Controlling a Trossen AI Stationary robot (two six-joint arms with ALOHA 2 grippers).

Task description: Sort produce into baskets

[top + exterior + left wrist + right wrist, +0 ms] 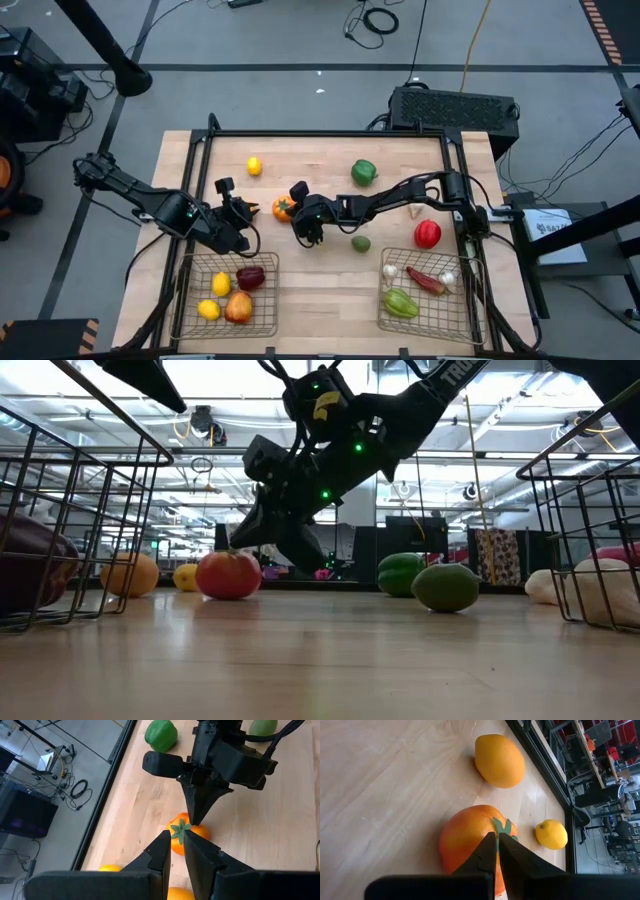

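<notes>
High view: light wood table point(320, 290) on grey floor, cables at top. Two wire baskets, left basket point(222, 293) lower left, right basket point(428, 290) lower right, both partly filled. Orange tomato point(283, 208) mid-table. Right gripper point(306, 228) just right of it; left gripper point(243, 212) just left.

Low view: right gripper point(268, 538) above the tomato point(228, 574), fingers together.

Left wrist: fingers nearly together, empty, well above the tomato.

Right wrist: fingers together, nothing held.

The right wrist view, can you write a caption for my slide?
Right gripper, fingers nearly together, right at the green stem of an orange-red tomato, with an orange and lemon beyond.
</notes>
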